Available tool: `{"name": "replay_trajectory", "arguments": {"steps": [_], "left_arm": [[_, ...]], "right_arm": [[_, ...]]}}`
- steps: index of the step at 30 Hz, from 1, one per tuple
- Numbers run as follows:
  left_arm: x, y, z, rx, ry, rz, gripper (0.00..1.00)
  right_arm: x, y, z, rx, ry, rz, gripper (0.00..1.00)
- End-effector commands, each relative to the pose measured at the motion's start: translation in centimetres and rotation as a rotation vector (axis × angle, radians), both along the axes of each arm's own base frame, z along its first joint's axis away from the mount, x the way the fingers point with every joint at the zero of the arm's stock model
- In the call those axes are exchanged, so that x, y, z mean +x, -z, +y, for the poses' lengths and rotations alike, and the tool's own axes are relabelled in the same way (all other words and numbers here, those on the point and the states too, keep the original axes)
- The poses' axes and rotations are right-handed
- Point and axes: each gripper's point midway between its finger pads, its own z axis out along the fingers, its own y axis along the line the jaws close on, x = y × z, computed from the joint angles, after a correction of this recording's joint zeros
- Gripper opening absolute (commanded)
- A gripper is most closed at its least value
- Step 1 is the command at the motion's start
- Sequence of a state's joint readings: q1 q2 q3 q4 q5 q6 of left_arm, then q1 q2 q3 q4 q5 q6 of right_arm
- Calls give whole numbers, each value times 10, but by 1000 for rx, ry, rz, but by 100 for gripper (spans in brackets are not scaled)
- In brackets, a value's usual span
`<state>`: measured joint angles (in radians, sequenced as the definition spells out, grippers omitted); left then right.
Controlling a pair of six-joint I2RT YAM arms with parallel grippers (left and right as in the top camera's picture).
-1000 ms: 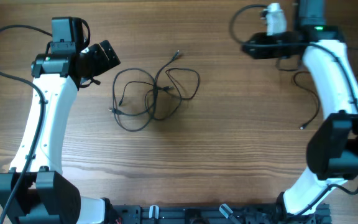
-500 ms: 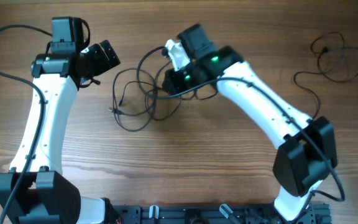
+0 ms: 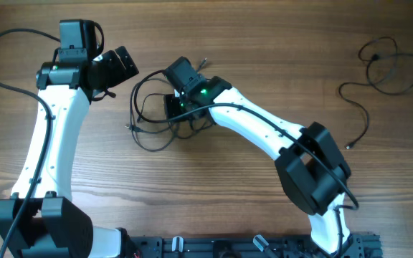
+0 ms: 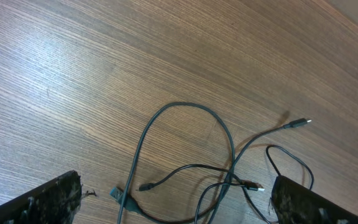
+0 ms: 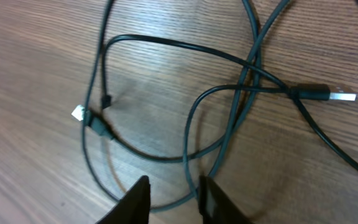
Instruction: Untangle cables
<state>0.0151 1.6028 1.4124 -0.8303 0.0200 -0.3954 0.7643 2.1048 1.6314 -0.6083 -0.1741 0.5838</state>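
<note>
Surface: a wooden table is seen in all three views and fills most of each one. The top is a warm mid-brown with fine, close, straight grain. In the overhead view the grain is laid left to right; darker and paler streaks alternate along it. No seams or joints can be made out in the wood.

Near edge: a dark rail is seen along the bottom border of the overhead view, lying on the table edge.

Light: the wood is evenly and diffusely lit. A pale sheen is noted on the top in the left wrist view, and a softer bright patch near the middle of the right wrist view. Shadows on the wood are faint and soft-edged.
</note>
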Motion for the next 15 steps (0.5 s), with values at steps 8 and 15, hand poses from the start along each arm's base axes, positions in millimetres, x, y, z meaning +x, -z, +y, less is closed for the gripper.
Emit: {"name": "replay_trajectory", "arguments": {"steps": [8, 15], "left_arm": [[-1, 3, 4, 9, -16, 7, 100], [-1, 3, 4, 9, -16, 7, 100]], "right_arm": [[18, 55, -20, -166, 163, -36, 29], [7, 77, -12, -225, 140, -61, 28]]}}
